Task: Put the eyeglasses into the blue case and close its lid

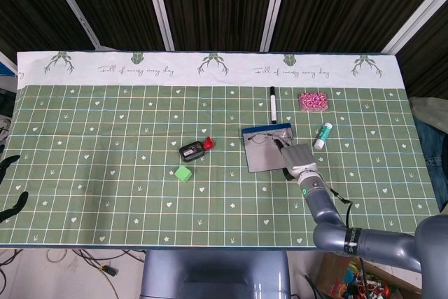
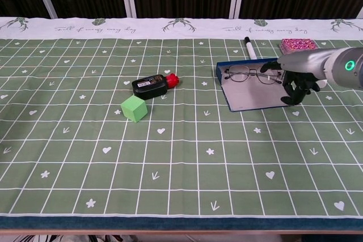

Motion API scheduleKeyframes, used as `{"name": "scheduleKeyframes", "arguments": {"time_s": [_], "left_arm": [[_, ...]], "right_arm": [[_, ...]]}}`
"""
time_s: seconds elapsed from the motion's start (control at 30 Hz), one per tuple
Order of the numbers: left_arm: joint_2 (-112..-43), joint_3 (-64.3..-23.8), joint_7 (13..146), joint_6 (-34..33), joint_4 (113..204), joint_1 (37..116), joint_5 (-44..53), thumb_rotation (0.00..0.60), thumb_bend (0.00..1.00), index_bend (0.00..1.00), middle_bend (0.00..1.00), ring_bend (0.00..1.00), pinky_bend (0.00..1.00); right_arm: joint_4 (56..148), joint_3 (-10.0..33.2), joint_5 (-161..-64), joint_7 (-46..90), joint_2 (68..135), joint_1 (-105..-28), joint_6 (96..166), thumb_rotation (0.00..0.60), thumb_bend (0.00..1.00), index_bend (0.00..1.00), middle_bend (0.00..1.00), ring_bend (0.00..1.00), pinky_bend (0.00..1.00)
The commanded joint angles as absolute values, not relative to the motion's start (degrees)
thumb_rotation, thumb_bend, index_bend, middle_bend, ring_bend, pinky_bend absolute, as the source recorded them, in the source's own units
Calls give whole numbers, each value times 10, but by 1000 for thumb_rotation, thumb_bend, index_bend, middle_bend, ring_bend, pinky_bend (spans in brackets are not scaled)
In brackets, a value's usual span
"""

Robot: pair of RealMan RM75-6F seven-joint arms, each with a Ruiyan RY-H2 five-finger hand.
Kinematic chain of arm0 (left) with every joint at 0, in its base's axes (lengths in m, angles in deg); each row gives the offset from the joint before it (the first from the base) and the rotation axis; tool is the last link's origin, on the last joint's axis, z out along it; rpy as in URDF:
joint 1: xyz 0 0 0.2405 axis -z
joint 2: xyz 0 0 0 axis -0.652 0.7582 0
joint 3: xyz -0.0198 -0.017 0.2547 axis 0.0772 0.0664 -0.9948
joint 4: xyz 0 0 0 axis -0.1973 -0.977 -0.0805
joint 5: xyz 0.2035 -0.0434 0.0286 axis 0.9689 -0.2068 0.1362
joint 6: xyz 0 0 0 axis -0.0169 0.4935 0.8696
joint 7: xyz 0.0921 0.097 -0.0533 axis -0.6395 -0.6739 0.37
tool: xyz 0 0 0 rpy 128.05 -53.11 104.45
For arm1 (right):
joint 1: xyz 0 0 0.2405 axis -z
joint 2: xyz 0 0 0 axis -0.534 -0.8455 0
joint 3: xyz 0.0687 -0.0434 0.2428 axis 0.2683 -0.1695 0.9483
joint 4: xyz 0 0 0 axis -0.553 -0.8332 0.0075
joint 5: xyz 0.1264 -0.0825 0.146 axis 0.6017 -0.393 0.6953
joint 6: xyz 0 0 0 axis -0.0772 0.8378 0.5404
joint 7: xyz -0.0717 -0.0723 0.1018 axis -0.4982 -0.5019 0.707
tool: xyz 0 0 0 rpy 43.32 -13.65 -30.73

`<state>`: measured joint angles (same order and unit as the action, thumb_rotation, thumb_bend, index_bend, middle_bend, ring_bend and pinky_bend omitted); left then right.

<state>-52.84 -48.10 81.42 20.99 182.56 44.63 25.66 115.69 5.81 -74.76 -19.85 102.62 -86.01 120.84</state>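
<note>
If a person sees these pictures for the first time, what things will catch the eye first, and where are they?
The open blue case lies right of the table's middle, with the eyeglasses resting in it by its far edge. The right hand hangs over the case's right end, fingers curled downward. Further left, a bright green cube sits near a black bottle with a red cap.

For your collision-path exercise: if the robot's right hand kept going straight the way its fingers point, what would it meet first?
Probably the eyeglasses lying in the open blue case: the right hand points leftward at them, though its height above them is unclear.
</note>
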Motion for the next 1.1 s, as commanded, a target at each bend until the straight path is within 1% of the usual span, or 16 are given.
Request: {"name": "scheduleKeyframes", "arguments": {"time_s": [0.03, 0.67, 1.1], "left_arm": [[-529, -481, 813, 210, 1826, 446, 256, 600, 316, 152, 0, 0, 0], [-529, -481, 812, 211, 1825, 446, 256, 600, 316, 152, 0, 0, 0], [-530, -481, 810, 210, 1826, 446, 256, 600, 316, 152, 0, 0, 0]], "right_arm": [[1158, 53, -750, -195, 1024, -855, 1209, 600, 520, 55, 688, 707, 701], [1153, 30, -731, -198, 1000, -843, 1194, 600, 519, 55, 688, 707, 701], [1139, 23, -723, -201, 1004, -844, 1184, 600, 520, 55, 689, 707, 702]]}}
